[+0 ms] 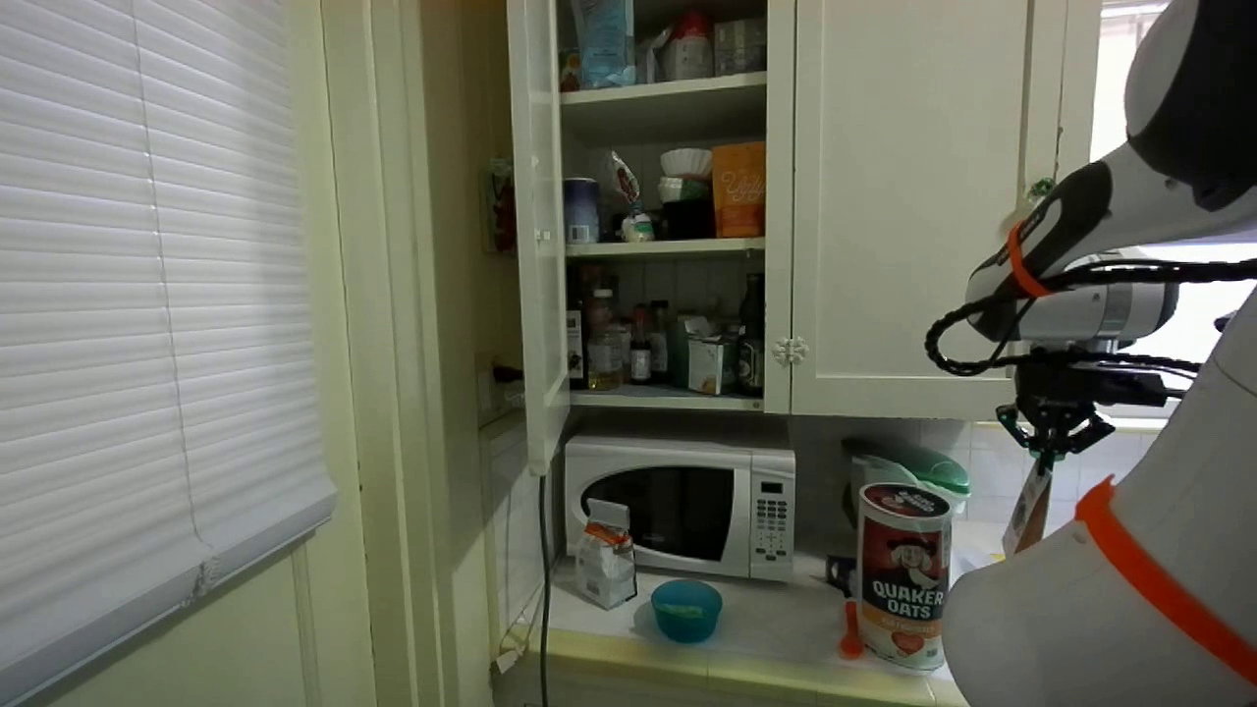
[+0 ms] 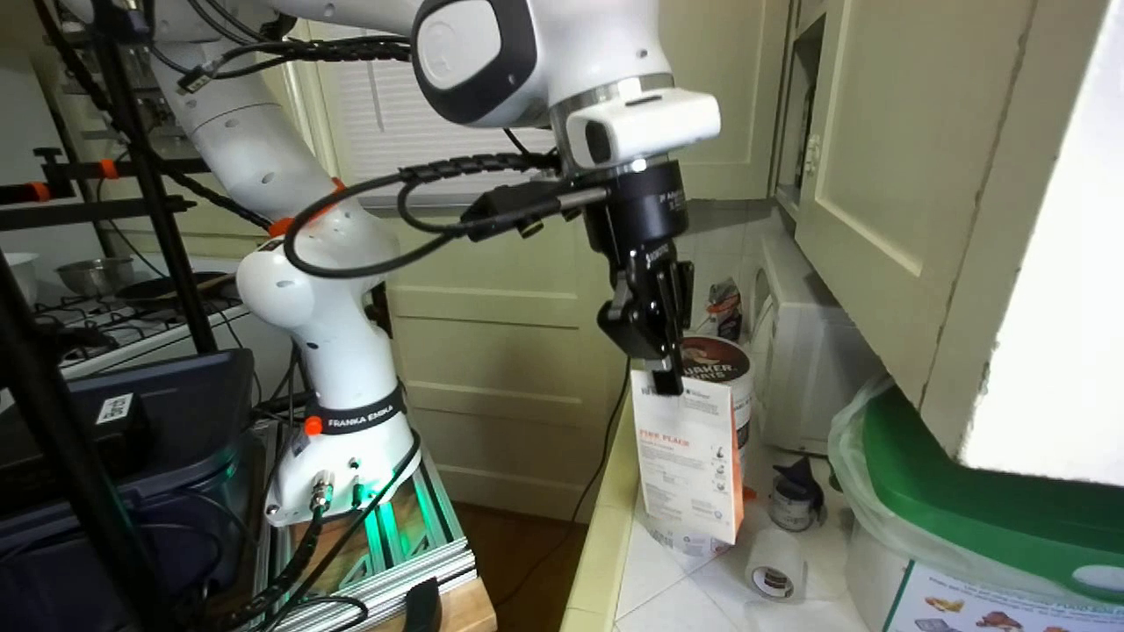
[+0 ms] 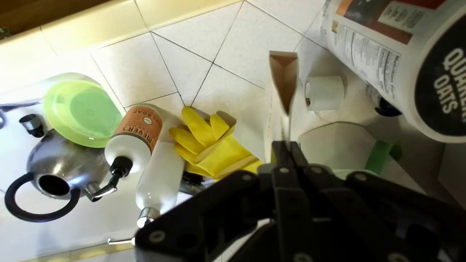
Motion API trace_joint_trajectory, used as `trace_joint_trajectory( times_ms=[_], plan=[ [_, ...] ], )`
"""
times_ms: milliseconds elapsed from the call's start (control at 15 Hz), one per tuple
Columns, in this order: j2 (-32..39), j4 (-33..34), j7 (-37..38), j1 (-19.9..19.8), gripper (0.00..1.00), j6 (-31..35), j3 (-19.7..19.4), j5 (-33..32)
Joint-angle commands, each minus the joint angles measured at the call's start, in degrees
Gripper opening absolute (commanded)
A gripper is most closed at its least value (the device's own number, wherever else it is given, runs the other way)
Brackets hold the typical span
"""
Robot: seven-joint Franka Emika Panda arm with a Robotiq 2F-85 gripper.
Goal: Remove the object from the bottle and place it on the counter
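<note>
Placing seems the step in hand | pincer pinching packet by its top, apart from oats canister | next should lower it onto surface inside yellow-trimmed edge, then let go

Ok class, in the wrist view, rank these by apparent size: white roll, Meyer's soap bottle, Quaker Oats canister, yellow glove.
1. Quaker Oats canister, though cropped
2. Yellow glove and Meyer's soap bottle: too close to rank
3. White roll
</note>
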Motion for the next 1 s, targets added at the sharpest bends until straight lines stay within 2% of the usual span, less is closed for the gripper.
trace_joint_trajectory(
  times_ms=[0, 667, 733, 800, 933],
  plan=[
    [5.0, -3.6, -1.7, -1.1, 0.00, 7.1, 0.2, -1.6],
    [17.7, -6.7, -2.8, -1.6, 0.00, 22.7, 0.2, -4.0],
    [18.5, -6.6, -3.0, -1.2, 0.27, 23.9, 0.3, -3.5],
    [18.8, -6.4, -3.4, -0.8, 0.28, 24.4, 0.4, -2.5],
    [17.4, -5.6, -3.6, 0.2, 0.41, 20.5, 1.1, -1.0]
  ],
)
